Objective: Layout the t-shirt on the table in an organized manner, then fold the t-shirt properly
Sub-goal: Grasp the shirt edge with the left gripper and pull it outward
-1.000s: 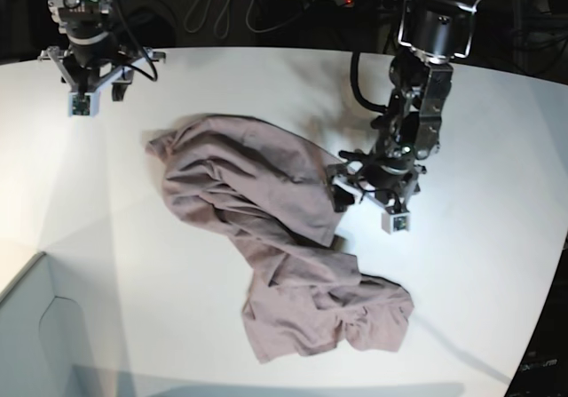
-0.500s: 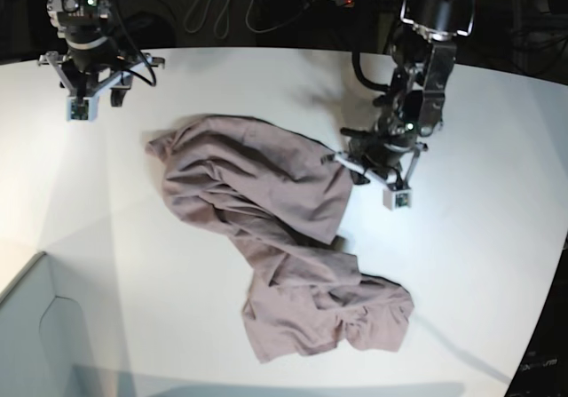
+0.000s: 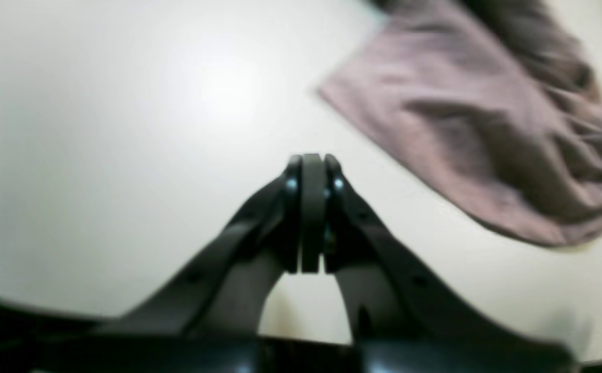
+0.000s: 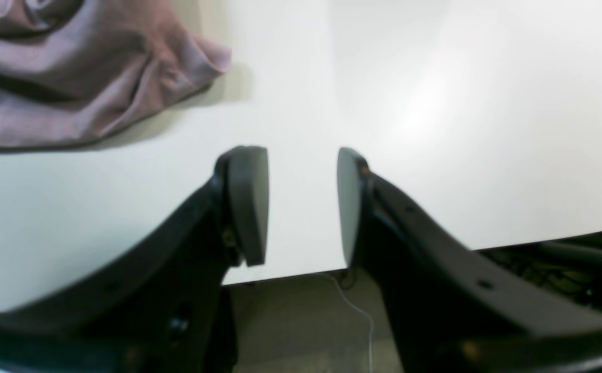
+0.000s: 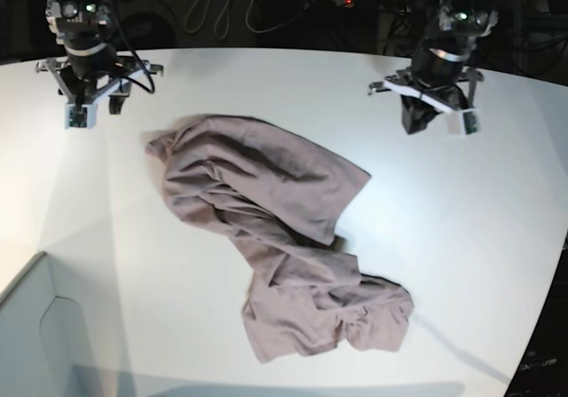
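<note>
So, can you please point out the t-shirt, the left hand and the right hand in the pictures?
t-shirt (image 5: 266, 202): base view, on the wrinkled middle of the cloth.
left hand (image 3: 311, 217): left wrist view, between the shut fingertips.
right hand (image 4: 301, 204): right wrist view, in the gap between the open fingertips.

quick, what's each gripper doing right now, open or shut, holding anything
Left gripper: shut, holding nothing; the t-shirt lies apart from it.
Right gripper: open, empty, above the table.
</note>
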